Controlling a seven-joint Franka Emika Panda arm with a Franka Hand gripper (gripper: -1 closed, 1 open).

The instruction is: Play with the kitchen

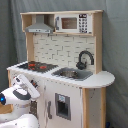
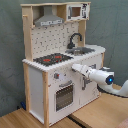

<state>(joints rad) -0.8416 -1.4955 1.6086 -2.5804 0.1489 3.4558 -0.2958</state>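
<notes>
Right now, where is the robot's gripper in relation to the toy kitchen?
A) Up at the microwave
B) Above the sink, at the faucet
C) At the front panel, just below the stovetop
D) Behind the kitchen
C: in the second exterior view the gripper points at the kitchen front, just under the stovetop, beside the knobs.

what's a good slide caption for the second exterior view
Panda arm's gripper reaching to the front panel of the toy kitchen, beside the oven door.

White and light-wood kitchen point(image 1: 75, 95) point(image 2: 42, 87), black-red stovetop point(image 1: 36, 65) point(image 2: 52, 59), grey hood point(image 1: 40, 26) point(image 2: 48, 19).
</notes>
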